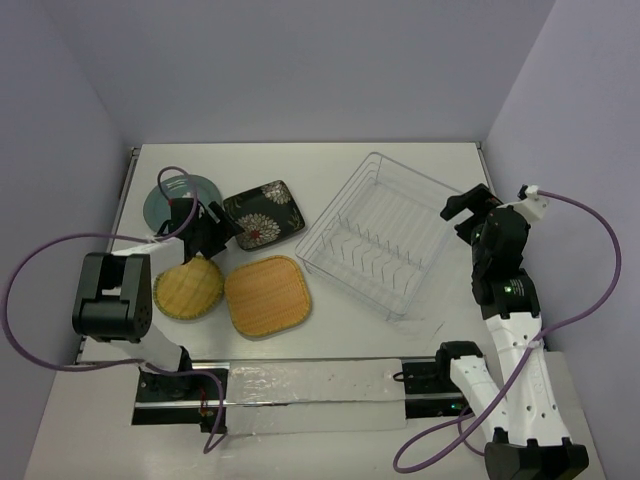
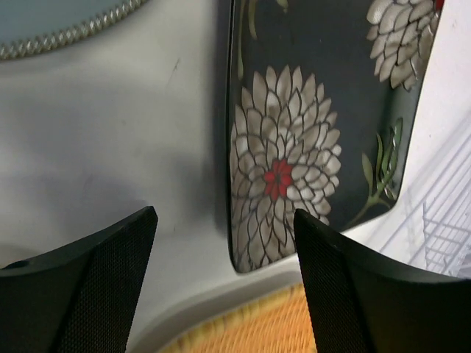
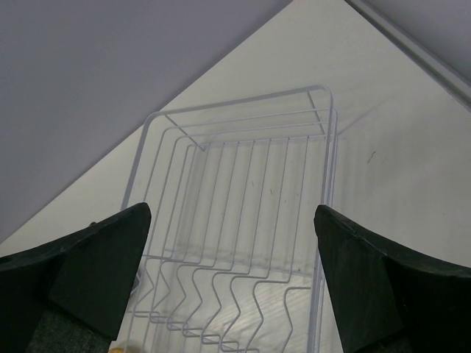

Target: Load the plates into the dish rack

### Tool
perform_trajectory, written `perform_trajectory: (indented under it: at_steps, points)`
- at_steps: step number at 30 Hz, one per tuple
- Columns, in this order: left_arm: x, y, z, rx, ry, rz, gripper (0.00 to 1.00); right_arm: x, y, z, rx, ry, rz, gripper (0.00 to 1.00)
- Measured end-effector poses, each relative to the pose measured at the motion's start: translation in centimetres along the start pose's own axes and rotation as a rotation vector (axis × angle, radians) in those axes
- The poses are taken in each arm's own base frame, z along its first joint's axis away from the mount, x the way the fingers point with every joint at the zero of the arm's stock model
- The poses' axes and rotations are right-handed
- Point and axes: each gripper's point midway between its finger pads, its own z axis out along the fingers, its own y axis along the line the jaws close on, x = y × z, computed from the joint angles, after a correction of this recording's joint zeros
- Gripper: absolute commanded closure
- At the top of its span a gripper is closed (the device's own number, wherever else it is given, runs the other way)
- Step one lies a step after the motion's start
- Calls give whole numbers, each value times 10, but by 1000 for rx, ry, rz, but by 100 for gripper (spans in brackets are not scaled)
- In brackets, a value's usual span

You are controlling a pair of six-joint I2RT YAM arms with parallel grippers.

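Note:
Four plates lie at the table's left: a teal-grey round plate (image 1: pixel 180 196), a black square floral plate (image 1: pixel 264 213), a round yellow bamboo plate (image 1: pixel 188 288) and a tan rounded-square bamboo plate (image 1: pixel 267 295). My left gripper (image 1: pixel 222 226) is open and low over the black plate's near-left edge (image 2: pixel 309 125), with the yellow plate's rim (image 2: pixel 257 323) below it. The clear wire dish rack (image 1: pixel 382 236) stands empty at centre right. My right gripper (image 1: pixel 462 212) is open and empty, held just right of the rack, looking across its wires (image 3: pixel 243 213).
The teal plate's rim (image 2: pixel 66 29) shows at the top left of the left wrist view. A clear strip (image 1: pixel 310 398) lies along the near edge between the arm bases. Walls close the table at left, back and right.

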Motion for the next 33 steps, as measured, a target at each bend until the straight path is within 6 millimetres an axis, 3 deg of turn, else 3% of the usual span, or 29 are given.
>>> perform_trajectory:
  at_steps: [10,23,28,31,33]
  points:
    - [-16,-4,31,6,-22,0,42,-2,-5,-1,15,-21,-2,0]
    - [-30,-9,50,18,-53,0,49,-13,-6,-9,15,-73,7,0]
    - [-32,-13,55,44,-61,-9,55,-19,-11,-15,24,-107,7,0]
    - [-31,-13,57,47,-61,-15,71,-21,-13,-19,29,-124,7,0]
    - [-30,-11,60,44,-56,-21,99,-24,-14,-23,29,-142,8,0]
